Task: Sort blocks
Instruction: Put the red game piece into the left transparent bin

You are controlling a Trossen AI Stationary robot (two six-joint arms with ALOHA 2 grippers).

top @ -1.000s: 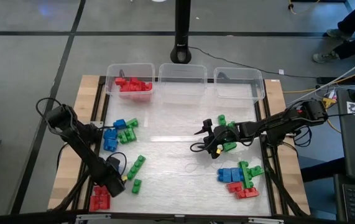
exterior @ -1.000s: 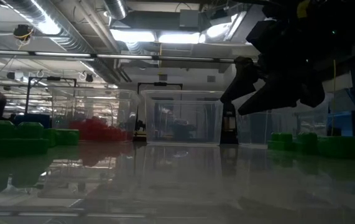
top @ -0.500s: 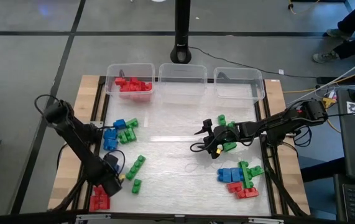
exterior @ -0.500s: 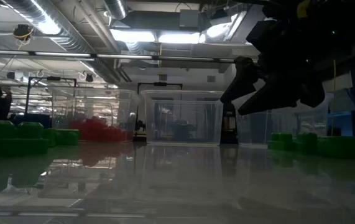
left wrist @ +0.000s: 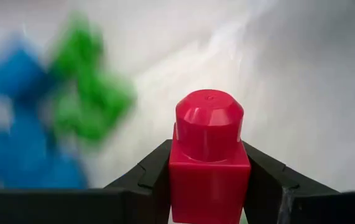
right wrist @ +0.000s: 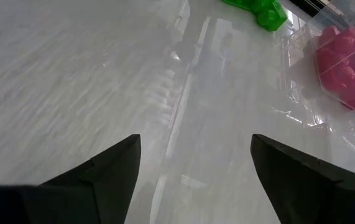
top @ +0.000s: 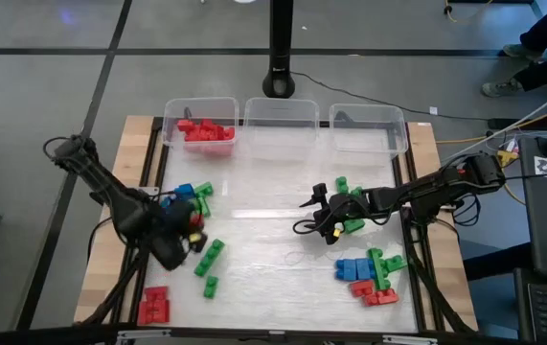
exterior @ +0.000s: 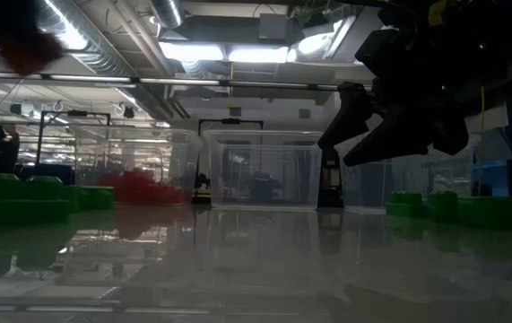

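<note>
My left gripper [top: 189, 222] clamps red brick [left wrist: 209, 163], lifted at table's 9 o'clock. Next: I carry it to red-filled bin [top: 199, 126], 11 o'clock. Right gripper [top: 319, 222] idle centre, jaws wide, empty.

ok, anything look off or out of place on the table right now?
Nothing stands out. The loose blocks lie in mixed-colour piles, unsorted. Only the left bin holds red ones. The left hand grips a red block; the right hand hovers open mid-table.
</note>
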